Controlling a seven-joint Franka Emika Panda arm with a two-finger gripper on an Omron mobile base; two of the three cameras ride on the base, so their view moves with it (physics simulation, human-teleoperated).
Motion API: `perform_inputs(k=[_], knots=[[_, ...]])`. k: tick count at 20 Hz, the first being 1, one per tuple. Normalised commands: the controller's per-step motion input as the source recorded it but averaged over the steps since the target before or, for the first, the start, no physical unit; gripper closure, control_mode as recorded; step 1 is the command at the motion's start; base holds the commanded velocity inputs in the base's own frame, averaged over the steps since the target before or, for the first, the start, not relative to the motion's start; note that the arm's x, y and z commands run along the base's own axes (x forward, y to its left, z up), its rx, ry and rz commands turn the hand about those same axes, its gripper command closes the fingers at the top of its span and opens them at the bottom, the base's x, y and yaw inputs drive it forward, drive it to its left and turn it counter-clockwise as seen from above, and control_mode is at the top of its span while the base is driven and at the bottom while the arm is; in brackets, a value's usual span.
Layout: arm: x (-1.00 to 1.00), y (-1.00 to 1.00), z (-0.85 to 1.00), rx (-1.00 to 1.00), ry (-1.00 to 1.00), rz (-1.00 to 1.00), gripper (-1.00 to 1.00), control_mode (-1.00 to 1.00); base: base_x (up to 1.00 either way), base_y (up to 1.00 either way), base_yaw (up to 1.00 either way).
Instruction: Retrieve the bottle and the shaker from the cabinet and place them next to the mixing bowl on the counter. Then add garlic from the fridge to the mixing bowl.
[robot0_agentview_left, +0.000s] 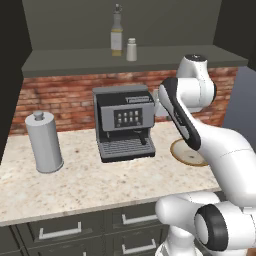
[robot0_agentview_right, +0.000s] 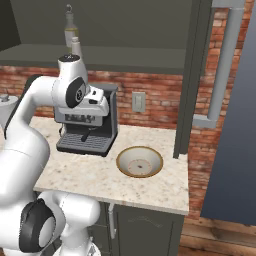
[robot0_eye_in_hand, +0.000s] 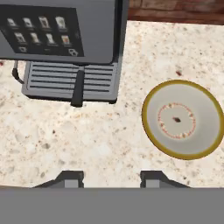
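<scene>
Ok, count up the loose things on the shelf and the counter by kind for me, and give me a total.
Bottle: 1, on the shelf
Shaker: 1, on the shelf beside it
Mixing bowl: 1, on the counter
Coffee machine: 1, on the counter
Grey canister: 1, on the counter
Total: 5

A home kitchen, rendered: below the hand spreads a speckled stone counter (robot0_eye_in_hand: 87, 140), with a grey coffee machine (robot0_agentview_left: 124, 122) just ahead of it and a yellow-rimmed mixing bowl (robot0_eye_in_hand: 183, 119) off to one side. Behind the machine runs a red brick wall (robot0_agentview_left: 60, 100) with a wall socket (robot0_agentview_right: 138, 101). Well above the hand an open dark cabinet (robot0_agentview_left: 125, 62) holds a bottle (robot0_agentview_left: 116, 36) and a shaker (robot0_agentview_left: 131, 50). Drawers (robot0_agentview_left: 60, 232) with bar handles sit under the counter, and a steel canister (robot0_agentview_left: 44, 142) stands far along it
</scene>
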Motion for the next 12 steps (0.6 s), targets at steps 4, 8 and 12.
perform_inputs(k=[4,8,12], knots=[[-0.18,0.11,0.21,0.0,-0.1,0.0,-1.0,-1.0,0.0,0.0,0.0],[-0.31,0.14,0.72,0.05,-0.27,0.01,-1.0,-1.0,0.0,0.0,0.0],[-0.3,0.13,0.81,0.07,-0.31,0.0,-1.0,-1.0,0.0,0.0,0.0]])
